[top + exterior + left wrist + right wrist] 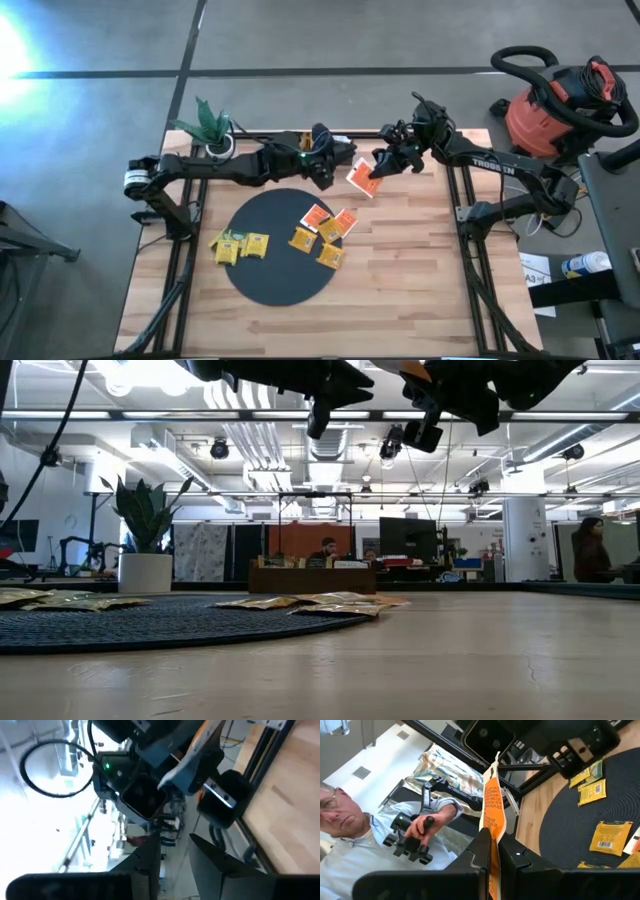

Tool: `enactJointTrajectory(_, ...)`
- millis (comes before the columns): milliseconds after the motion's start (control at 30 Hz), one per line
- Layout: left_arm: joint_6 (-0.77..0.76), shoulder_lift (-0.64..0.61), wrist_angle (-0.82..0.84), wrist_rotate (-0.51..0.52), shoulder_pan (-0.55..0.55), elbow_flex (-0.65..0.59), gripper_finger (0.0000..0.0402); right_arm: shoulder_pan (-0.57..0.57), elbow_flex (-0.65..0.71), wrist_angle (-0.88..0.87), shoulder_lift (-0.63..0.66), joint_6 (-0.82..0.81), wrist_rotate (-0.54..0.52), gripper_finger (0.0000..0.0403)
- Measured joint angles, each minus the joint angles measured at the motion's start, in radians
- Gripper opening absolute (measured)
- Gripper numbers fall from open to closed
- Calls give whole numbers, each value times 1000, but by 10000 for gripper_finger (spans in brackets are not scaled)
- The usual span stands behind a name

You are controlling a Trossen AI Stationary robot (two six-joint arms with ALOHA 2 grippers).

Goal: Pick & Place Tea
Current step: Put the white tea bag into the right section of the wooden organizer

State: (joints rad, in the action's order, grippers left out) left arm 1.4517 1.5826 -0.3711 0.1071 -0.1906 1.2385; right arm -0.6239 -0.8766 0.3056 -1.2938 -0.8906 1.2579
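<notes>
We see right gripper (491,851) pinching orange tea packet (361,179) aloft, at 1 o'clock from black mat (272,285). Left gripper (175,857) part-open, empty, facing it. We advise firm pinch, slow carry.

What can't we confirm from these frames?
- High view: small flat square yellow tea packets on the black round mat are too small to read.
- Low view: both grippers are cut off by the top edge.
- Right wrist view: the right gripper hides the lower part of its orange-red tea packet.
- Left wrist view: the left gripper faces the other arm; only the orange packet it holds is in sight.
</notes>
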Motion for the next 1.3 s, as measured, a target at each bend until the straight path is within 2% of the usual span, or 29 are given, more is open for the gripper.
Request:
enactJointTrajectory(267, 75, 0, -3, -92, 50, 0, 96, 0, 0, -42, 0, -2, 0, 13)
enactJointTrajectory(500, 119, 0, 19, -91, 57, 0, 96, 0, 0, -45, 0, -5, 0, 13)
enactJointTrajectory(800, 105, 0, 76, -90, 71, 0, 94, 0, 1, -45, 0, -4, 3, 13)
enactJointTrajectory(933, 95, -1, 76, -65, 79, 0, 73, -1, 1, -45, 0, -3, -3, 13)
enactJointTrajectory(1133, 93, -1, 80, -23, 84, 0, 9, -1, 2, -45, 0, 0, -37, 13)
enactJointTrajectory(1300, 85, -1, 85, -15, 89, 0, 2, 0, 3, -45, 0, -9, -46, 13)
